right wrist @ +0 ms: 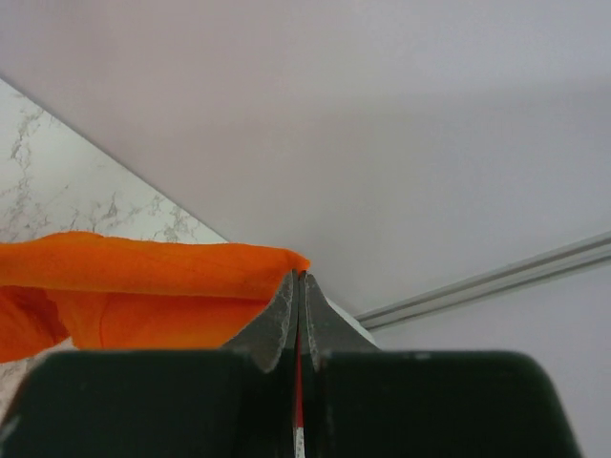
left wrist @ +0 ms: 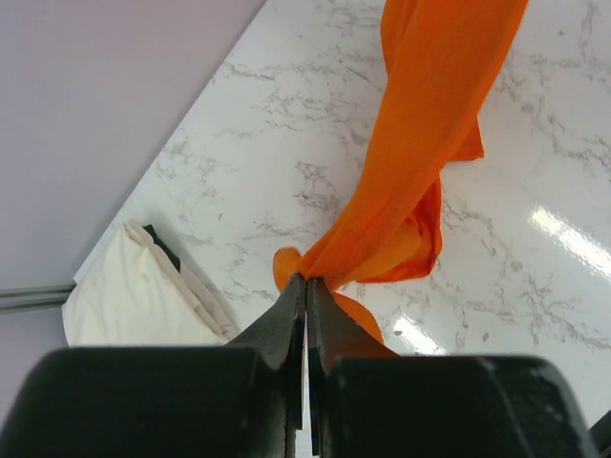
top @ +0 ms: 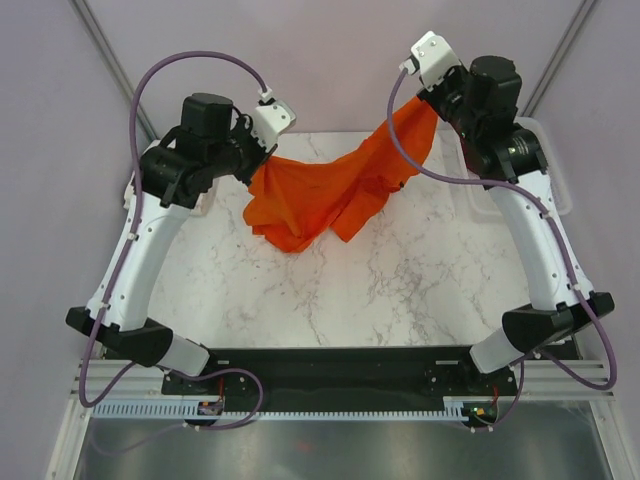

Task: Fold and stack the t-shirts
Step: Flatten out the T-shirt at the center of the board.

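The bright orange t-shirt (top: 330, 195) hangs bunched between both grippers above the marble table, its lowest folds drooping toward the tabletop. My left gripper (top: 256, 168) is shut on one end of it; the left wrist view shows the orange cloth (left wrist: 420, 153) pinched at the closed tips of that gripper (left wrist: 307, 280). My right gripper (top: 422, 98) is raised higher at the back right and is shut on the other end, an orange edge (right wrist: 143, 286) caught at its tips (right wrist: 302, 277). A folded cream-white t-shirt (left wrist: 134, 296) lies at the table's left corner. The dark red one is not visible.
The marble table (top: 330, 290) spreads below the hanging shirt. A pale plastic container (top: 558, 185) sits at the right edge behind the right arm. Lilac walls and metal frame rails close in the back and sides. A dark strip (left wrist: 162, 246) shows beside the cream shirt.
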`<state>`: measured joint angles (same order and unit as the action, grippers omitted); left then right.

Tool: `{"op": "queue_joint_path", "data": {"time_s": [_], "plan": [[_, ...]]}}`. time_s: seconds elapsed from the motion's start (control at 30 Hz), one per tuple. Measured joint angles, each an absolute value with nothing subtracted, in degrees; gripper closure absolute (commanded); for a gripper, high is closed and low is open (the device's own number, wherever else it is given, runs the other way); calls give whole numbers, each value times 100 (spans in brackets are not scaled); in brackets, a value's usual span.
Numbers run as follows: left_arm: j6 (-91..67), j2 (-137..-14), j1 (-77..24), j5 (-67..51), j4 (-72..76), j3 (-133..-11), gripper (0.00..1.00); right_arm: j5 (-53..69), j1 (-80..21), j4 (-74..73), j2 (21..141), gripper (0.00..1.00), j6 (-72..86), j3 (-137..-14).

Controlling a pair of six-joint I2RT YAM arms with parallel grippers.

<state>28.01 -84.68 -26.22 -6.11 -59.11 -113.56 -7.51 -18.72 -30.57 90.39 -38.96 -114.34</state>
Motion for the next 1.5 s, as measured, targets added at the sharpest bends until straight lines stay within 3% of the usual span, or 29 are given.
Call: {"op": "queue_joint_path", "data": {"time_s": [0.23,0.4,0.7,0.8,0.83,0.9,1.1,1.5], "plan": [[3179,-8643,-2574,-810,-5951,-10604,98,-716,-1872,-2956,8613,100,-3907,-11067],[3422,-9500,-2193,-1356,-5767,-10335,98,-646,-1846,-2967,8884,100,-3944,-10667],[3804,-12739,-1299,-1750,-5487,-12189,98,-340,-1813,-2917,10031,100,-4005,-10523],[3900,-13622,-1212,-1710,-5465,-13074,87,-263,-1813,-2915,10600,100,-3968,-10831],[3907,-13819,-1197,-1653,-5463,-13305,72,-252,-1813,-2921,10746,100,-3962,-10916],[3887,-14007,-1157,-1557,-5382,-13548,55,-231,-1813,-2923,10965,100,-3940,-11045],[3402,-13329,-963,-1398,-4862,-12466,40,-233,-1813,-2923,11054,100,-3898,-11111],[1817,-13506,309,-3269,-5675,-12401,48,-220,-1813,-2926,11056,100,-3811,-11268]]}}
